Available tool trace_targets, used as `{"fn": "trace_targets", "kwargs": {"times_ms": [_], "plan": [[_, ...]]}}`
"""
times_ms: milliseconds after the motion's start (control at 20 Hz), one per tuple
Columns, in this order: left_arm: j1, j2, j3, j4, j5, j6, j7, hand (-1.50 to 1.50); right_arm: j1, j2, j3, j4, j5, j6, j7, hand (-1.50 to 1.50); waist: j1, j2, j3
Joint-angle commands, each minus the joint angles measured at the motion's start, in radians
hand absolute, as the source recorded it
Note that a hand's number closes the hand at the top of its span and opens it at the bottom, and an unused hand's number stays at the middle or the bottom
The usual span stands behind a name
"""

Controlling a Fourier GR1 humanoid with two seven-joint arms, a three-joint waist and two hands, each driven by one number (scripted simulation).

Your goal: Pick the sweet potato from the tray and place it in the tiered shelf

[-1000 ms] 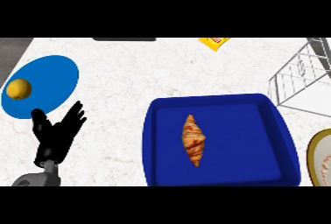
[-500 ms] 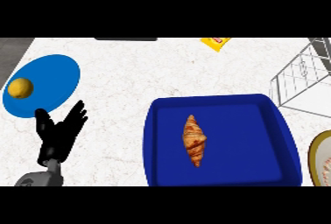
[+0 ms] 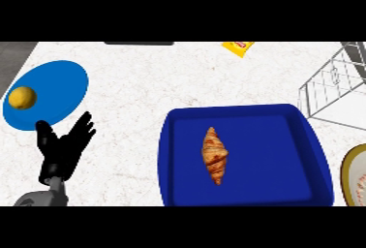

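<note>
Not much shifting vs a sec ago: the left hand (image 3: pixel 63 150) is sitting at the lower left of the counter (image 3: pixel 143 72), fingers straight and spread, holding nothing, resting as before w/ maybe a hair of upward drift. The right hand isn't showing at all. The sweet potato (image 3: pixel 214 156), per the task, tho it's looking more like a ridged brown croissant, is lying lengthwise near the middle of the blue tray (image 3: pixel 293 145), untouched, same spot as in the earlier shots. So the pick isn't starting yet, imo. The tiered shelf (image 3: pixel 330 89), a wire frame, is waiting at the upper right, just beyond the tray's far corner. Off left, a blue plate (image 3: pixel 57 82) is carrying a round yellow fruit (image 3: pixel 22 97), and a yellow packet (image 3: pixel 239 47) is sitting at the far edge; neither's moving.
</note>
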Motion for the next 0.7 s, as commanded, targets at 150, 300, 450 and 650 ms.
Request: {"fn": "trace_targets", "kwargs": {"times_ms": [150, 300, 450, 650], "plan": [[-0.03, -0.024, -0.008, 0.035, -0.019, 0.013, 0.022, 0.0, -0.068, -0.027, -0.002, 0.164, 0.026, -0.005, -0.156, 1.5, -0.004, 0.002, -0.002], [-0.005, -0.014, -0.008, 0.014, -0.025, 0.003, 0.032, 0.0, -0.107, -0.014, 0.005, 0.183, 0.039, -0.01, -0.133, 1.5, -0.004, 0.001, -0.002], [-0.003, 0.012, 0.022, -0.005, 0.012, -0.033, 0.037, 0.0, -0.09, -0.053, 0.034, 0.211, 0.085, -0.008, -0.195, 1.5, -0.001, 0.002, -0.002], [-0.007, -0.006, 0.013, 0.018, -0.008, -0.012, 0.028, 0.0, -0.178, 0.0, -0.055, 0.269, 0.021, -0.07, -0.062, 1.5, 0.002, 0.002, -0.002]]}}
